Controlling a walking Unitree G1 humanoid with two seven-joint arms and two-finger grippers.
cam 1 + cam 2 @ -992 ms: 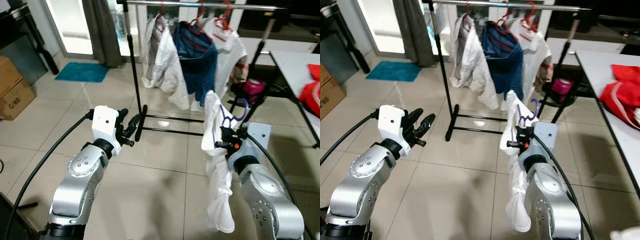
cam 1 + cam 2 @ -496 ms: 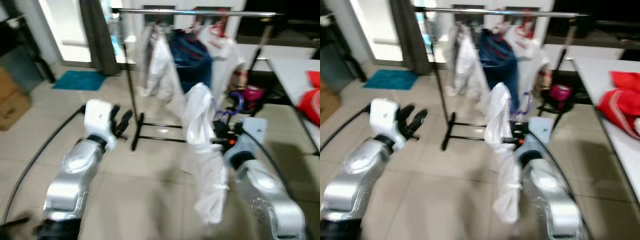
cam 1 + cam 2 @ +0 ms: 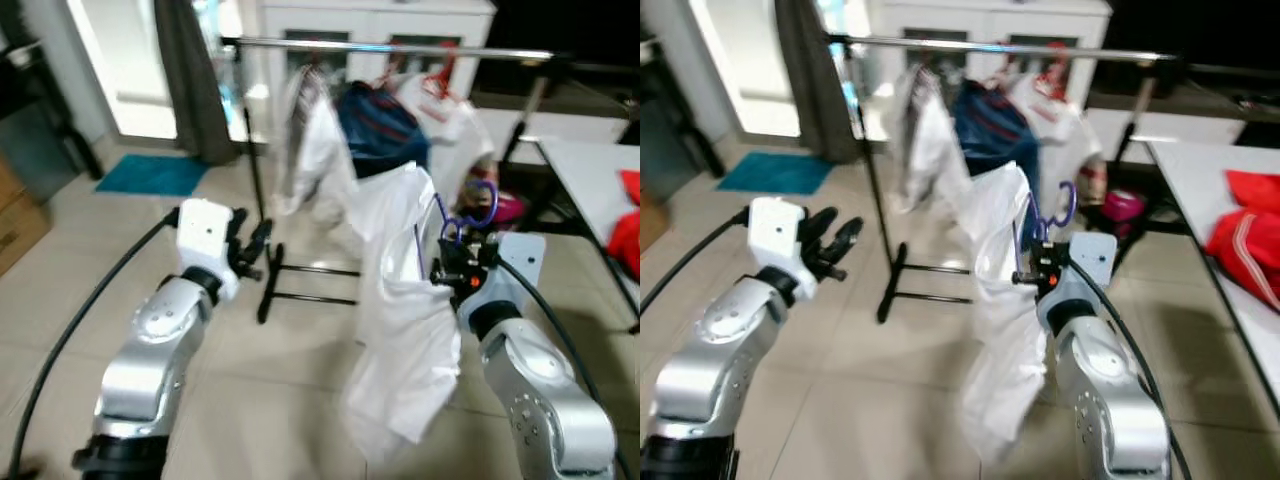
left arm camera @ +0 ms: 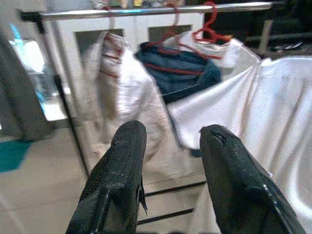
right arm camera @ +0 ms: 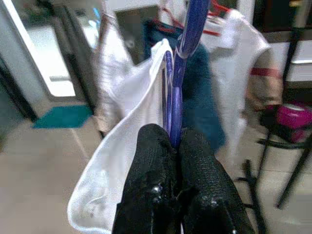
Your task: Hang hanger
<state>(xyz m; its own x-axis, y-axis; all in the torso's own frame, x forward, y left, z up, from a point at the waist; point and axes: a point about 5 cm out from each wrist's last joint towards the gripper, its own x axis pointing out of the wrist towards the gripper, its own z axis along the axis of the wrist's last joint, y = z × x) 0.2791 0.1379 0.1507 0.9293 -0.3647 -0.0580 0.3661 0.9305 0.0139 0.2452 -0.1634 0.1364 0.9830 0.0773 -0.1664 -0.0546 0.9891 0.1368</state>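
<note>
Hanger [image 5: 176,87] clenched in right pincer [image 5: 178,141], short of rail [image 3: 390,48]; left pincer [image 4: 170,141] released.

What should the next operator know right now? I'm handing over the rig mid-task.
Right hand: shut on the purple plastic hanger carrying a white shirt, held up short of the silver clothes rail.
Left hand: open, holding nothing, raised toward the rail.
Done: hanger picked up and carried to the rack.
Left: lift its hook over the rail beside the hung clothes, then release.
</note>
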